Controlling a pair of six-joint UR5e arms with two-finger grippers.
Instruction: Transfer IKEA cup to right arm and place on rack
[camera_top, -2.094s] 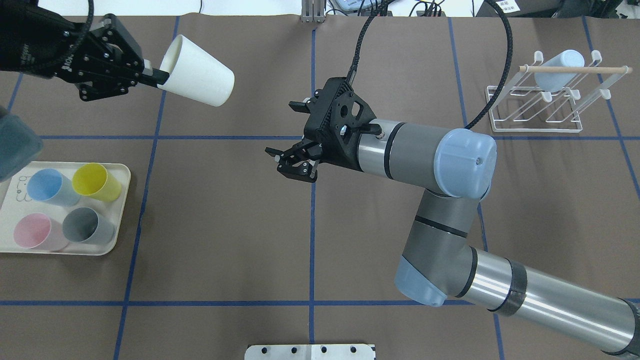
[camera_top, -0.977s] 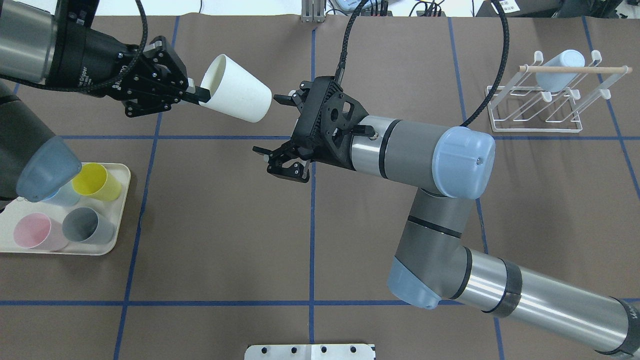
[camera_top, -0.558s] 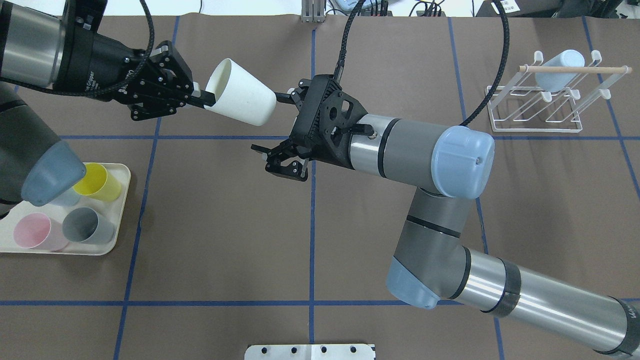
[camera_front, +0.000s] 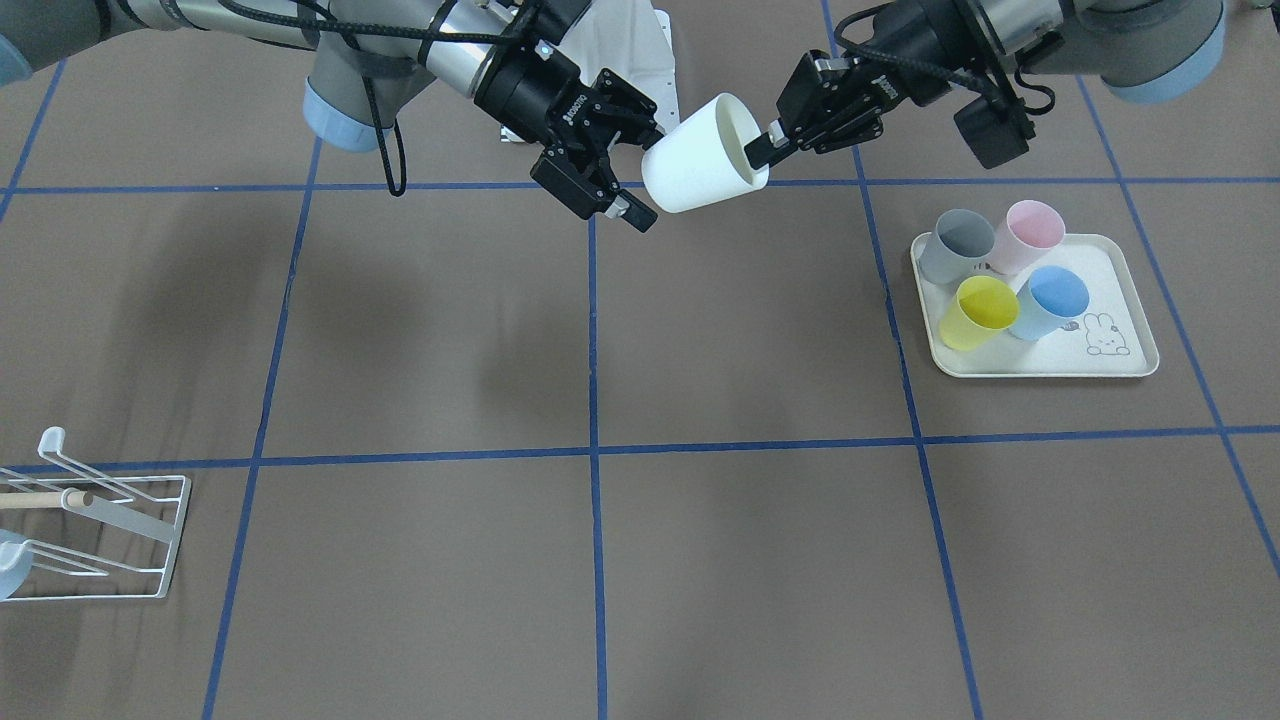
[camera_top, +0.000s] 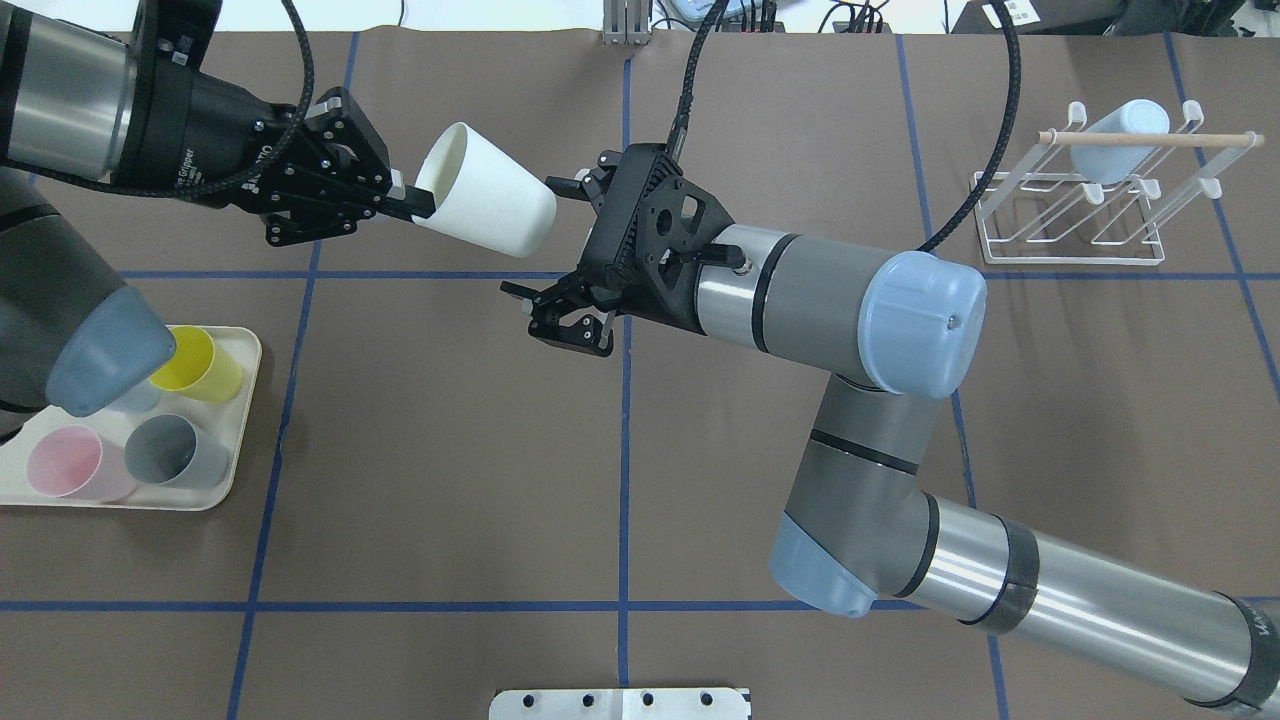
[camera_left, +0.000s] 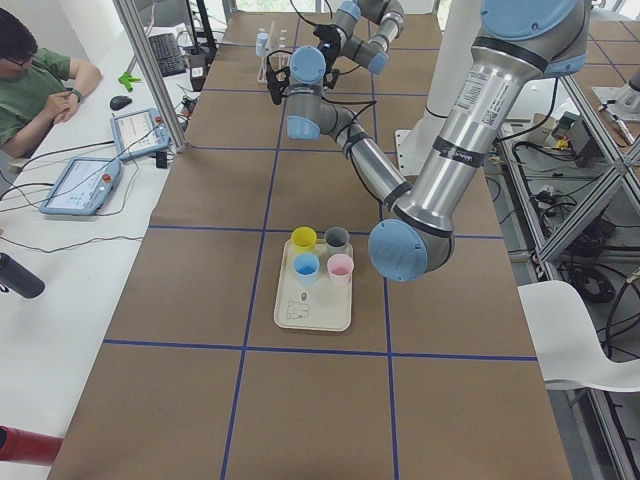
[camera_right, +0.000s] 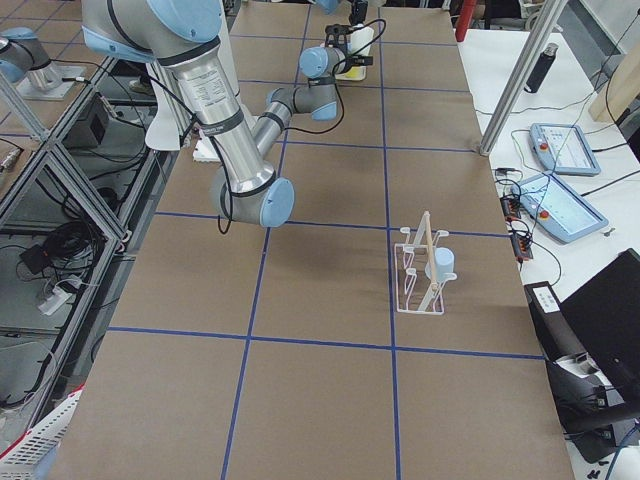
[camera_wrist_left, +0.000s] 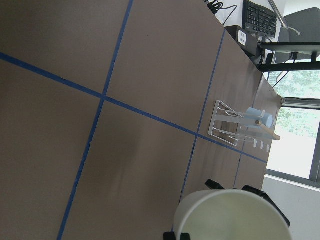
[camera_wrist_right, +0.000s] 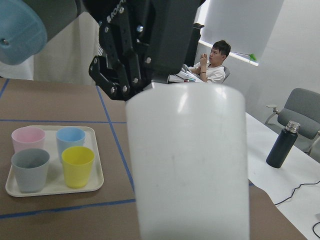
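The white IKEA cup (camera_top: 485, 205) hangs on its side above the table, open mouth toward the left arm. My left gripper (camera_top: 410, 205) is shut on its rim, one finger inside the mouth; the front-facing view shows the same pinch (camera_front: 765, 150). My right gripper (camera_top: 537, 238) is open, and the cup's base sits between its spread fingers without being clamped. The cup (camera_wrist_right: 190, 165) fills the right wrist view. Its rim (camera_wrist_left: 232, 217) shows at the bottom of the left wrist view. The white wire rack (camera_top: 1075, 215) with its wooden dowel stands at the far right, with a light blue cup (camera_top: 1120, 140) on it.
A cream tray (camera_top: 220, 470) at the left edge holds several coloured cups, partly covered by the left arm's elbow. Between the tray and the rack lies brown table with blue tape lines. A person (camera_left: 40, 75) sits at a side desk beyond the table.
The left arm has carried the cup to the right, toward the right gripper. The right gripper shifted slightly left, and the cup's base now lies between its open fingers.
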